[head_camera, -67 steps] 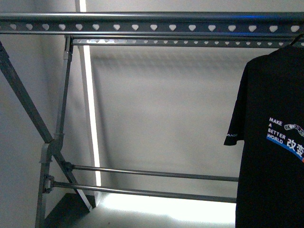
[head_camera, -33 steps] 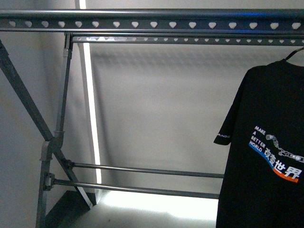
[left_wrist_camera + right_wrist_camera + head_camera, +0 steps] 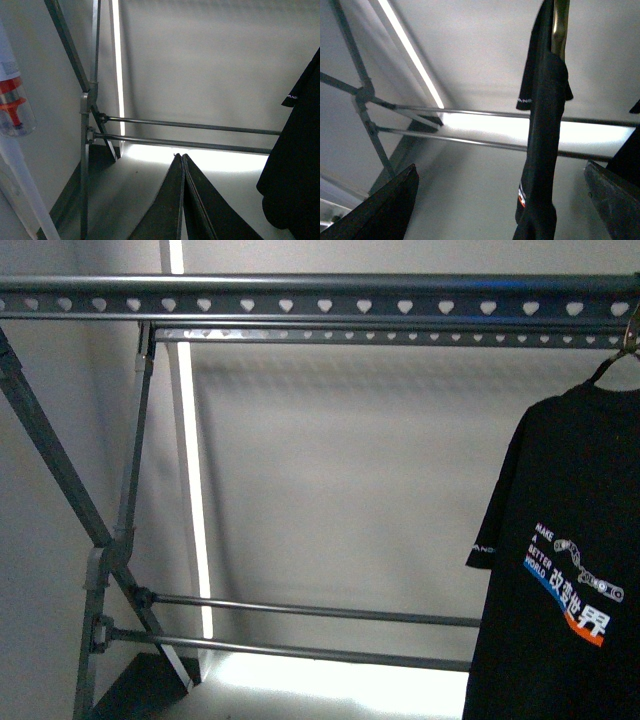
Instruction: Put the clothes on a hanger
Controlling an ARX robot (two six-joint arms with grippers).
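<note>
The black T-shirt (image 3: 565, 570) with white "MAKE A BETTER WORLD" print and a blue-orange stripe hangs at the right of the front view from a hook on the grey rack's top rail (image 3: 320, 302), which is punched with heart-shaped holes. No gripper shows in the front view. In the right wrist view the shirt (image 3: 542, 140) hangs edge-on between the wide-open fingers of my right gripper (image 3: 502, 210); neither finger touches it. In the left wrist view my left gripper (image 3: 181, 157) is shut and empty, and the shirt's sleeve (image 3: 297, 165) hangs off to one side.
The rack's slanted leg (image 3: 60, 480) and two thin lower bars (image 3: 320, 615) cross the front view. A bright light strip (image 3: 190, 460) runs down the wall behind. A clear bottle with an orange band (image 3: 12, 100) sits at the edge of the left wrist view.
The shirt has swung: it moved left, then back right and hangs slightly turned. The front view has shifted a little, and the rails sit slightly lower in the picture.
</note>
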